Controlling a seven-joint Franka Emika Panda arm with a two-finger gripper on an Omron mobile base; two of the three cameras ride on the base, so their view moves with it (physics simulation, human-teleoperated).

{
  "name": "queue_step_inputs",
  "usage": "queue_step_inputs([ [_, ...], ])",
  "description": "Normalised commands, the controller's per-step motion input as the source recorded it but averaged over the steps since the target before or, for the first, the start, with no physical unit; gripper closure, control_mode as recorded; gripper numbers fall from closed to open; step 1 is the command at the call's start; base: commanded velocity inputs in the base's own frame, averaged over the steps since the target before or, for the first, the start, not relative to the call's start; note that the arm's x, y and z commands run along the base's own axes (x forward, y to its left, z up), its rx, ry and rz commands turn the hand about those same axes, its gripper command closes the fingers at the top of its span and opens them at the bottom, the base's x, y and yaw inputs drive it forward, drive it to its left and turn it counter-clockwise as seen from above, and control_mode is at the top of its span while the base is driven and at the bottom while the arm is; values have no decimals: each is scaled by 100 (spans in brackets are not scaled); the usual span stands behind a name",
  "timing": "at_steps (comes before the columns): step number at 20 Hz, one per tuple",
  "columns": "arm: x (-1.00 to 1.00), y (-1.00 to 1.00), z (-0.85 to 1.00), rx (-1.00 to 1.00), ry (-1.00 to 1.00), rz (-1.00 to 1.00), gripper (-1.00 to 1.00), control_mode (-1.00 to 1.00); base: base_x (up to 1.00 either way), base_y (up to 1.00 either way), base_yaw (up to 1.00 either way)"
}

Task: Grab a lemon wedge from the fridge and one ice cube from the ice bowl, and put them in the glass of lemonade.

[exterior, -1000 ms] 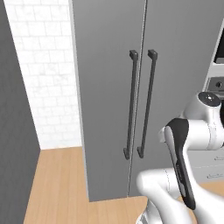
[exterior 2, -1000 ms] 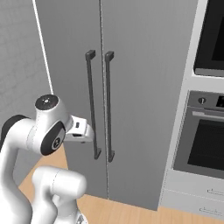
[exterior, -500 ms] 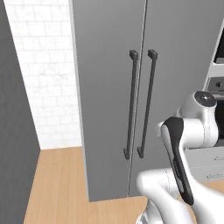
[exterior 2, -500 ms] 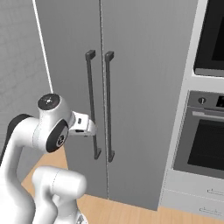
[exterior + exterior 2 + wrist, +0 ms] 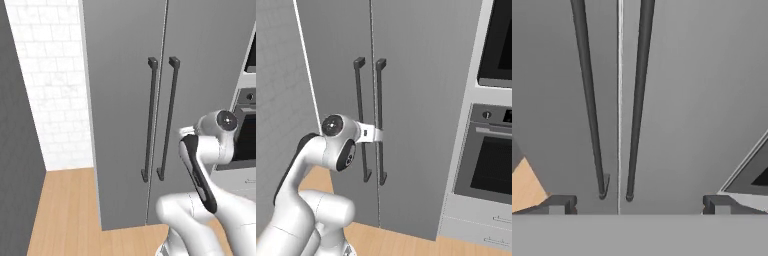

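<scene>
- Straight ahead of the robot, at twelve o'clock, the tall grey brushed-metal two-door fridge (image 5: 165, 100) is standing with both doors shut, so its contents, the lemon wedge included, are staying hidden.
- Compared with a second ago, the white arm is reaching closer to the doors; its wrist is now sitting just beside the right dark vertical bar handle (image 5: 380, 122) in the right base view.
- Both long handles are running side by side, the left dark vertical bar handle (image 5: 589, 100) at eleven o'clock in the hand view and its twin at one o'clock.
- Wide apart are the two-finger gripper's (image 5: 637, 205) tips, holding nothing, with the door seam lying between them.
- Judging from this, the arm is lining up to pull a door; no door is open yet.
- At three o'clock, the black-fronted oven (image 5: 491, 167) is sitting in its pale column.
</scene>
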Motion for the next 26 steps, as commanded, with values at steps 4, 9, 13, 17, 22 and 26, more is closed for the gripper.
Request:
queue_step_inputs([
  [4,97,-8,13,0,-18,-20,-100,-100,0,0,0],
  [9,85,0,32,10,-4,-23,-100,-100,0,0,0],
  [13,57,-2,50,19,0,-8,-100,-100,0,0,0],
  [17,41,-17,50,23,0,0,-100,-100,0,0,0],
  [22,47,-23,22,17,0,0,-100,-100,0,0,0],
  [26,58,0,0,0,0,0,-100,-100,0,0,0],
])
